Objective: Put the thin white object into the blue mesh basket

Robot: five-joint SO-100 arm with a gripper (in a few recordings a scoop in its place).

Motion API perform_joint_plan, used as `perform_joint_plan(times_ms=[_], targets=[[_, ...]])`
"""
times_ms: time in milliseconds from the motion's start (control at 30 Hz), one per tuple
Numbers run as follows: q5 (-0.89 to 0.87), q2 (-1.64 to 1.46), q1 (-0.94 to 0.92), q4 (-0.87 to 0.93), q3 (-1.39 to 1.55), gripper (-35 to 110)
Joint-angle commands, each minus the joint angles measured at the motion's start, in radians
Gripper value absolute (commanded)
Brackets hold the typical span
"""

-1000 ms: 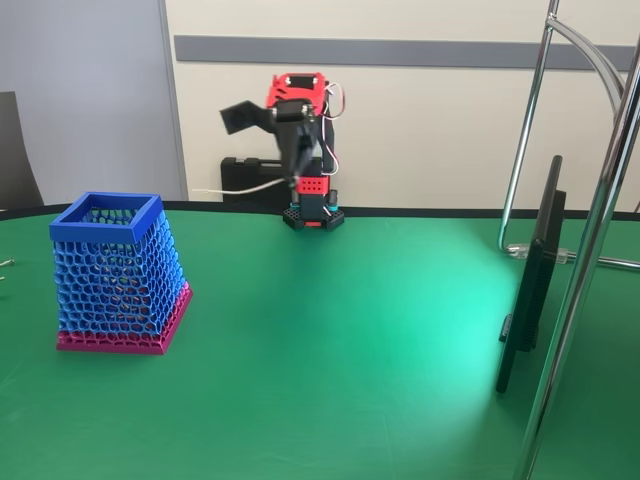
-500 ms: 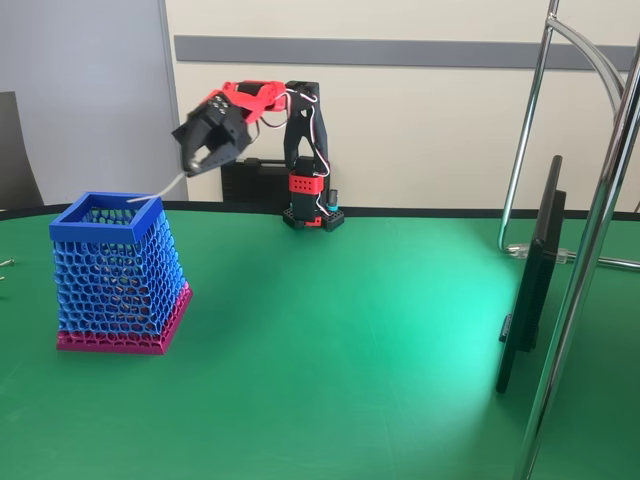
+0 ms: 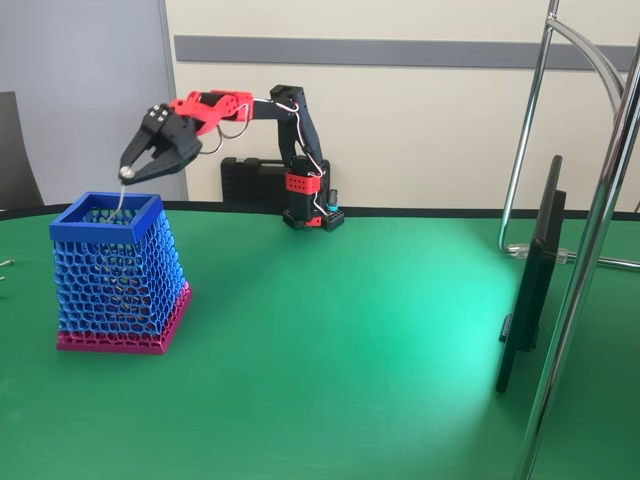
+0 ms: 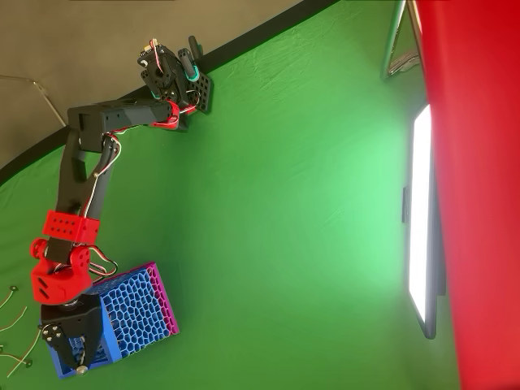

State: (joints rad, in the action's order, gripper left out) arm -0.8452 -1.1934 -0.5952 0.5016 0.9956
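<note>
Above the blue mesh basket [image 3: 118, 272], our claw [image 3: 128, 174] pinches the thin white object [image 3: 121, 200], which dangles into the basket's open mouth. We judge this the release step: next, part the jaws.

Bright, even light is washing over the green worktop [image 3: 330, 340], with both pictures staying sharp.

In the fixed view a pale sheen is spreading across the cloth beside the dark screen [image 3: 530, 280], and soft shadow is gathering under the blue mesh basket [image 3: 115, 275]. In the overhead view the screen [image 4: 421, 219] is glowing blown-out white, throwing a lighter patch onto the green, while a blurred red mass [image 4: 479, 195] is blocking the right edge, out of focus.
</note>
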Motion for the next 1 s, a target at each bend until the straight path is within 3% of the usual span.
perform_joint_plan(times_ms=[0, 433, 600, 967], targets=[[-0.018, 0.006, -0.037, -0.046, -0.032, 10], [0.046, -0.097, -0.14, -0.179, 0.169, 24], [0.206, -0.267, -0.089, -0.287, 0.4, 20], [0.624, -0.693, 0.172, -0.268, 0.851, 7]])
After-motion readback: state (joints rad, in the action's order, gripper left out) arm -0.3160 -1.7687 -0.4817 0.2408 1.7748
